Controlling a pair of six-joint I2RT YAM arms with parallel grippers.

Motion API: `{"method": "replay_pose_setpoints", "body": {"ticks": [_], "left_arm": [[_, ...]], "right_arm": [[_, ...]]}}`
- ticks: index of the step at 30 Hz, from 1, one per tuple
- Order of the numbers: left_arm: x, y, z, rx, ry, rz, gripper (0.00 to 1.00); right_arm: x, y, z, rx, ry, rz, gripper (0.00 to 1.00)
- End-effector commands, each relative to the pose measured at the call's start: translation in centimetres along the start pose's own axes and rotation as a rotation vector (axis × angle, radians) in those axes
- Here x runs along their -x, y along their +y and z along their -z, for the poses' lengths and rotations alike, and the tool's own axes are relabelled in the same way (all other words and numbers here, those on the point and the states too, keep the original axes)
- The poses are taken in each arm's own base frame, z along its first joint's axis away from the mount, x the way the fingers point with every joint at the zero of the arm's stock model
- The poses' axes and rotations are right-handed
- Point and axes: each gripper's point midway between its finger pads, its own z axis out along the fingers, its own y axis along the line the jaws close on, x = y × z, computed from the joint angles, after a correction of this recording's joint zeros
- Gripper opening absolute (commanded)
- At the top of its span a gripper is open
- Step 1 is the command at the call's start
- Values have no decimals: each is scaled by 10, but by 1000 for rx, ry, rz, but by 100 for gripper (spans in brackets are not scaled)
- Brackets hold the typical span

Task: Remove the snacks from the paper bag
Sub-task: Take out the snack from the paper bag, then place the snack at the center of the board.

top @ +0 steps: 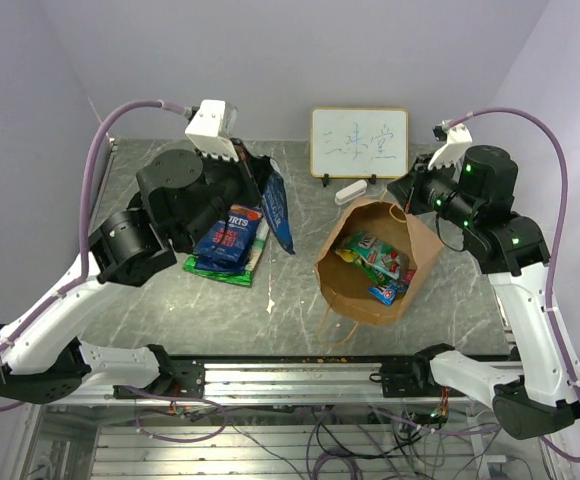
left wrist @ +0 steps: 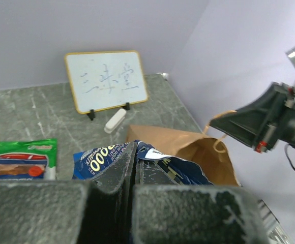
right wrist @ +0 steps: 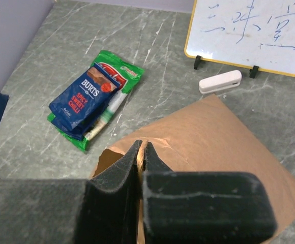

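The left gripper (left wrist: 131, 153) pinches a blue packet (left wrist: 174, 170) — the right gripper (right wrist: 141, 150) is clamped on the bag (right wrist: 213, 137) rim.

Grey table (top: 170, 310): paper bag (top: 345, 297), snacks (top: 232, 240), whiteboard (top: 358, 143)

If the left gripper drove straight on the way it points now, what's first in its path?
Most likely the wall. The left gripper, shut on a blue snack packet, points nearly level toward the wall, so the packet would touch it before the gripper itself. Depth is unclear from the wrist view.
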Motion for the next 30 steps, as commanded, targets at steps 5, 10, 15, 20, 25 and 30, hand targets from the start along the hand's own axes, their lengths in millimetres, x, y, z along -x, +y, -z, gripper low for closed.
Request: {"method": "replay_pose_setpoints", "body": {"ticks": [5,10,15,20,25,30], "left_arm": [[1,42,-19,83,74,47,7],[-13,97,-38,256,146,172,7],[-35,133,-59,333,228,240,7],[-53,170,-73,418,268,320,7],[-75,183,-85,448,262,388,7],[-106,204,-102,519,295,409,7]], "right_arm": [[-1,0,6,-11,26,6,0],[-2,-6,8,-51,23,-25,0],[-8,-7,9,-61,15,-76,0],[1,-14,9,-102,-11,-55,0],[11,-16,3,-112,-47,-68,0],[11,-15,1,-103,-82,-96,0]]}}
